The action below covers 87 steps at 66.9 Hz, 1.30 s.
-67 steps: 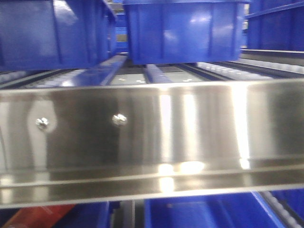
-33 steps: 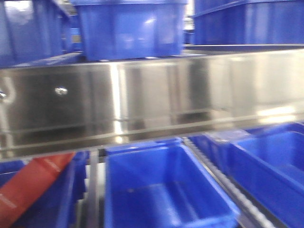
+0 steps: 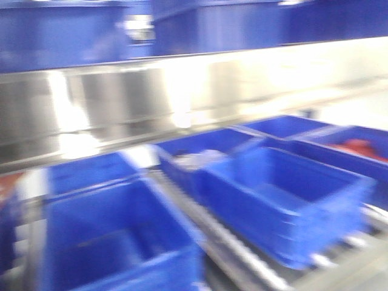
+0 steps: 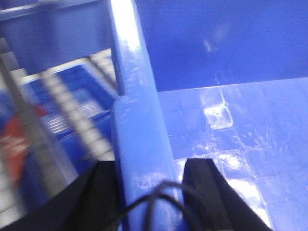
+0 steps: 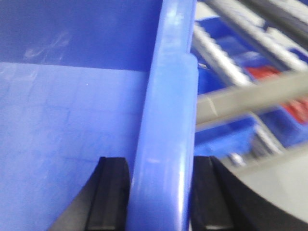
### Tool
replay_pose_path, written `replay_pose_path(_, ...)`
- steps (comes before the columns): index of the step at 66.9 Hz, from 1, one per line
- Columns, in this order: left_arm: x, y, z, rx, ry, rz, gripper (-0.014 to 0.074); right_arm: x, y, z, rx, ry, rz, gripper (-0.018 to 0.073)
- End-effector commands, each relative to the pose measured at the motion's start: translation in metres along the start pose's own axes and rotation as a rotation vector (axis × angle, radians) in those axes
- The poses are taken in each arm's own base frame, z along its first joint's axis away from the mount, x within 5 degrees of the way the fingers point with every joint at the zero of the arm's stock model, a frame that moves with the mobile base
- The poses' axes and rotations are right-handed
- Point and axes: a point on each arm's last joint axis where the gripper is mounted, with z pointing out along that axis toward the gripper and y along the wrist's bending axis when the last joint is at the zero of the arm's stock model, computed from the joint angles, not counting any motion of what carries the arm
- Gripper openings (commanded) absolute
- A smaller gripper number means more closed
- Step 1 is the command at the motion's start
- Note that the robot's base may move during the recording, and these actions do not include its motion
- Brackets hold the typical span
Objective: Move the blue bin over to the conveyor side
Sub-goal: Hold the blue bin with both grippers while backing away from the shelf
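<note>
Wrist views: left gripper pinches 1 rim of the bin; right gripper pinches the opposite rim. Carry it level, both arms matched, so it cannot twist loose.

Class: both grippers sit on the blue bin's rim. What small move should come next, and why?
Probably shift both grippers together, holding the blue bin level. The left gripper and right gripper each clamp a side rim, so uneven motion could tilt it. The conveyor is in view.
</note>
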Motion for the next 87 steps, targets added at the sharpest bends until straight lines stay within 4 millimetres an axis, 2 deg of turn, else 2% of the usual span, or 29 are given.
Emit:
replay_pose_path(1, -0.0129, 0.0015, -0.0127, -0.033, -0.151, 0.048, 0.0000, -0.0114, -0.0070, -0.0151, 0.074, -0.146, -0.059, -0.0081)
replay_pose_path(87, -0.0129, 0.0015, -0.0127, -0.033, -0.151, 0.048, 0.0000, -0.0114, -0.0070, -0.0151, 0.074, -0.146, -0.059, -0.0081)
